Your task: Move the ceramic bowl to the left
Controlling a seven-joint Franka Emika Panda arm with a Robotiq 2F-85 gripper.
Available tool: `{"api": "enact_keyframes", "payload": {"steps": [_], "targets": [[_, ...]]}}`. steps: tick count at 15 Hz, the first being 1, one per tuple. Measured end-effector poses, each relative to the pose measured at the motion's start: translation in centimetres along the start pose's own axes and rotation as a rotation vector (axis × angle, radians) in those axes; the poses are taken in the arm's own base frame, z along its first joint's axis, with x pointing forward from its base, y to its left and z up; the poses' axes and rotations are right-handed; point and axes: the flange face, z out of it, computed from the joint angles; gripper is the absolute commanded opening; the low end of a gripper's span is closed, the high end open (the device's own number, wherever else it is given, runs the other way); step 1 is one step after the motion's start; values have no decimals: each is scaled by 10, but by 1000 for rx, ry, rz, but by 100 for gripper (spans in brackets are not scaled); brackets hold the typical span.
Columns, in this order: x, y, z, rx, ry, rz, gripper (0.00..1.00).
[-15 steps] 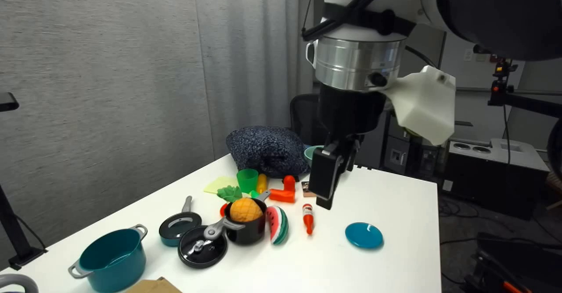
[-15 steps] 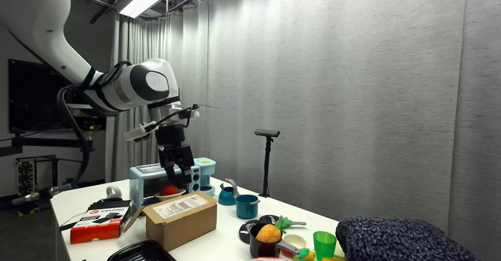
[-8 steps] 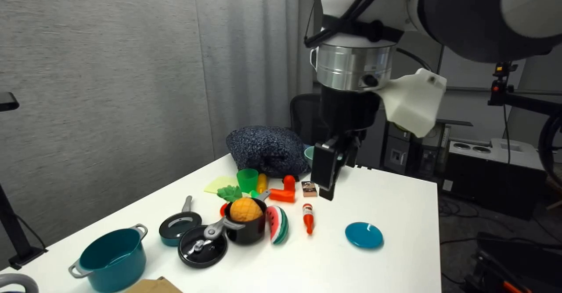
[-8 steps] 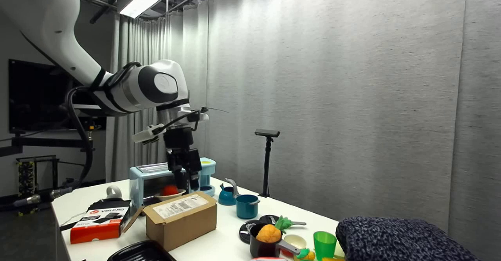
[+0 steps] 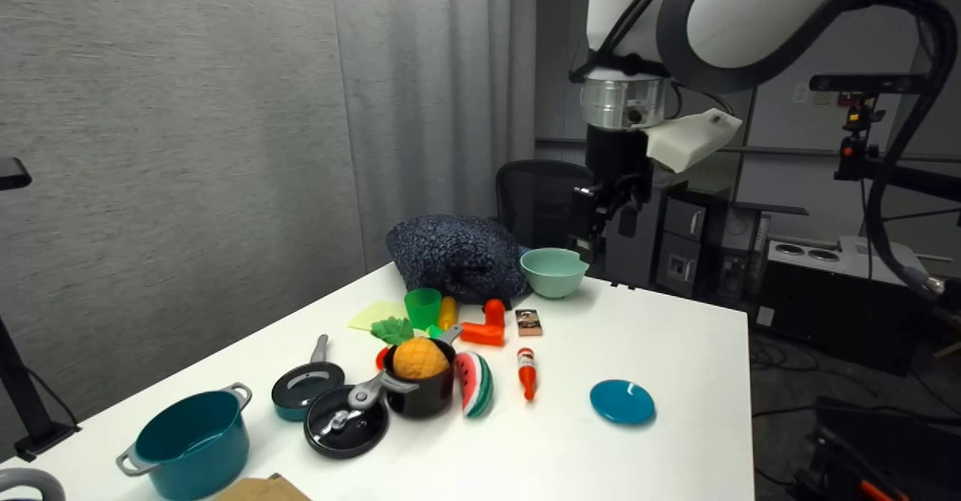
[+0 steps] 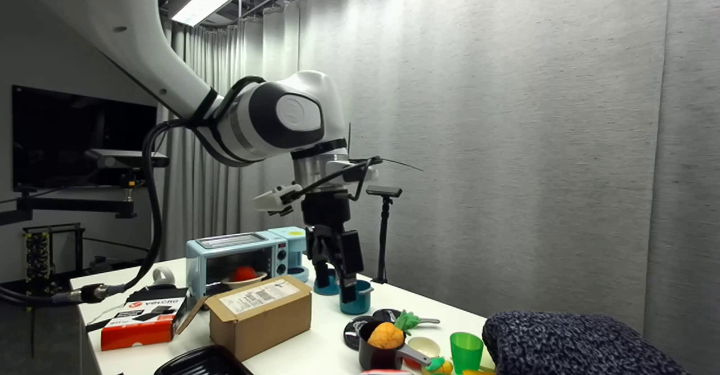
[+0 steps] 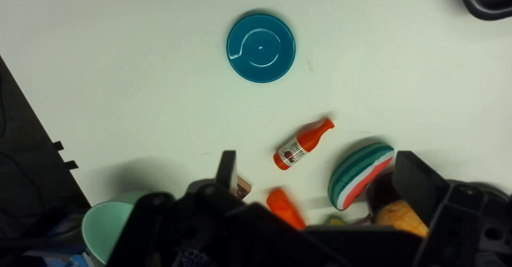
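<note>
The pale mint-green ceramic bowl (image 5: 554,274) stands upright near the table's far corner in an exterior view, next to a dark speckled bundle. It also shows at the lower left of the wrist view (image 7: 105,223), partly hidden by my gripper. An exterior view that shows the arm from the side does not show the bowl. My gripper (image 7: 316,163) is open, with a wide gap and nothing between its fingers. It hangs well above the table in both exterior views (image 5: 607,224) (image 6: 336,289), and one finger slightly overlaps the bowl's right rim in the picture.
The dark speckled bundle (image 5: 456,258) touches or nearly touches the bowl's side. A red bottle (image 7: 302,145), a watermelon slice (image 7: 358,175), a blue disc (image 7: 261,48) and a black pot (image 5: 428,397) lie nearby. A teal pot (image 5: 199,448) and a cardboard box (image 6: 264,316) stand further off.
My gripper has moved right in both exterior views and rises in the picture where the bowl shows. The bowl, earlier mostly hidden behind the gripper, is now almost fully visible and has not moved.
</note>
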Motion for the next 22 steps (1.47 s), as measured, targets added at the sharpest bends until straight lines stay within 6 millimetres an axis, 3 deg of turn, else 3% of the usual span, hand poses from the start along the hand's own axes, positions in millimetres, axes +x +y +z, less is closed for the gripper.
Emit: {"api": "enact_keyframes", "payload": {"steps": [3, 9, 12, 17, 22], "targets": [[14, 34, 3, 36, -10, 106, 100], [14, 33, 7, 19, -25, 96, 100], [17, 54, 13, -28, -64, 106, 100], [53, 102, 32, -22, -26, 353, 100], [84, 122, 68, 15, -7, 624, 100]]}}
